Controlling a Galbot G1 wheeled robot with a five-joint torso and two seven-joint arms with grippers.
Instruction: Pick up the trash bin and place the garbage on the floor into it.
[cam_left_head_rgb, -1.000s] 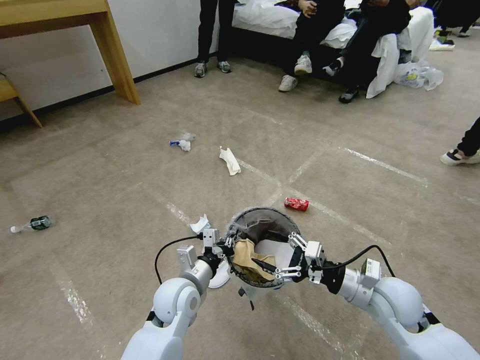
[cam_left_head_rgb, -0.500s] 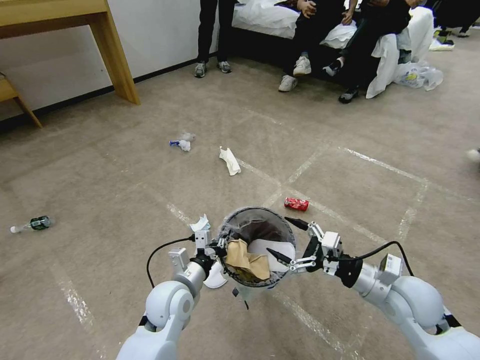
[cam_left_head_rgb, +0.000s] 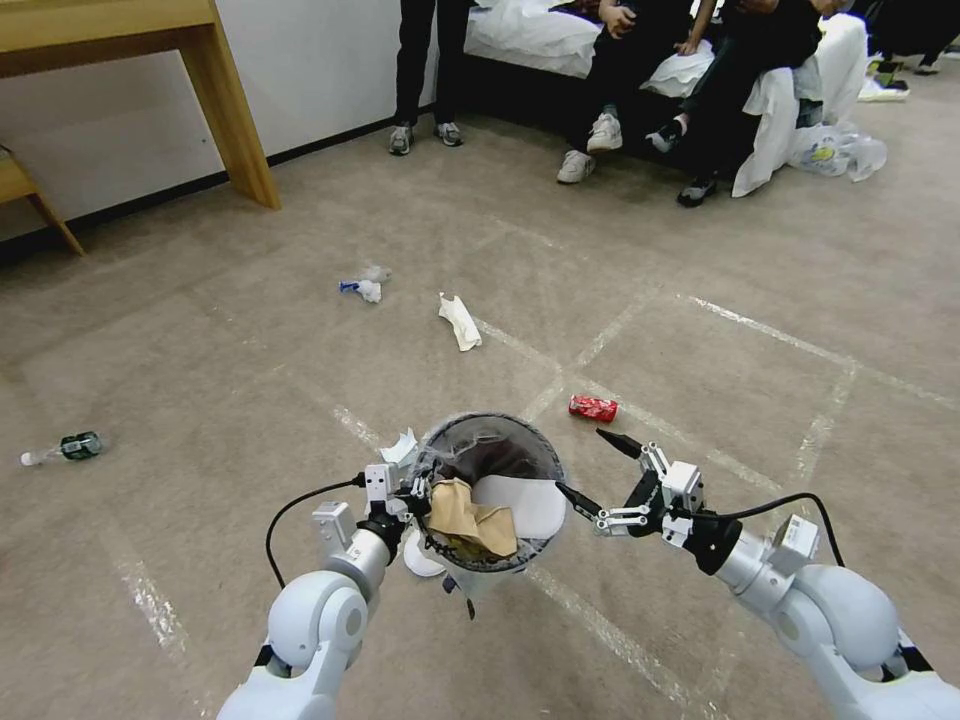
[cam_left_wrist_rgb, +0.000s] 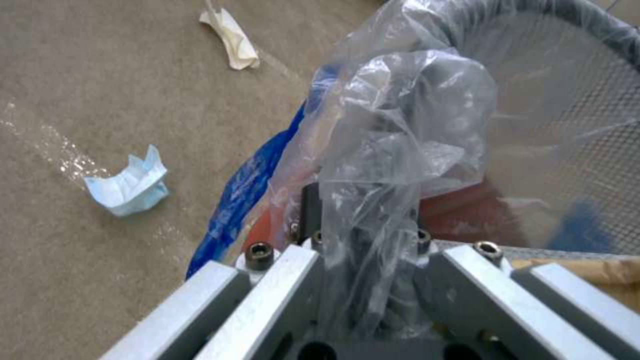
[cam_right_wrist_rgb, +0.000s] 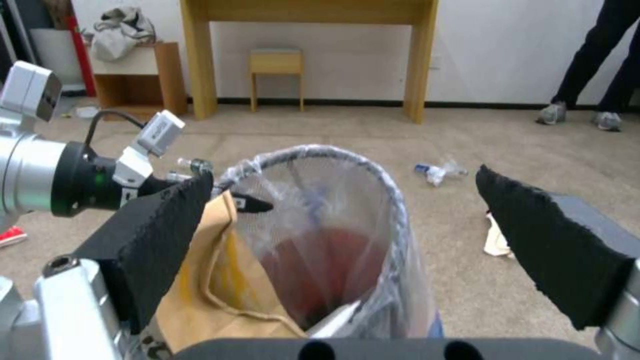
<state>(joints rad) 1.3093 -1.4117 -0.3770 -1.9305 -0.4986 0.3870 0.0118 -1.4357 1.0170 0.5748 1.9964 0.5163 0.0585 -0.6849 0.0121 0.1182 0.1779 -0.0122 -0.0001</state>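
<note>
The trash bin, grey-rimmed with a clear liner, hangs just above the floor. My left gripper is shut on its near-left rim. Inside lie a crumpled brown paper bag and a flat white slipper. My right gripper stands open beside the bin's right rim, holding nothing. In the right wrist view its black pads flank the bin. Garbage on the carpet: a red can, a white tissue, a wrapper, a small bottle and a blue mask.
Part of a white slipper shows under the bin's left side. A wooden table leg stands at the back left. People sit on a bed at the back, with a plastic bag beside it.
My right gripper has drawn back from over the bin to its right side, staying open. The bin and my left arm have shifted a little to the left.
</note>
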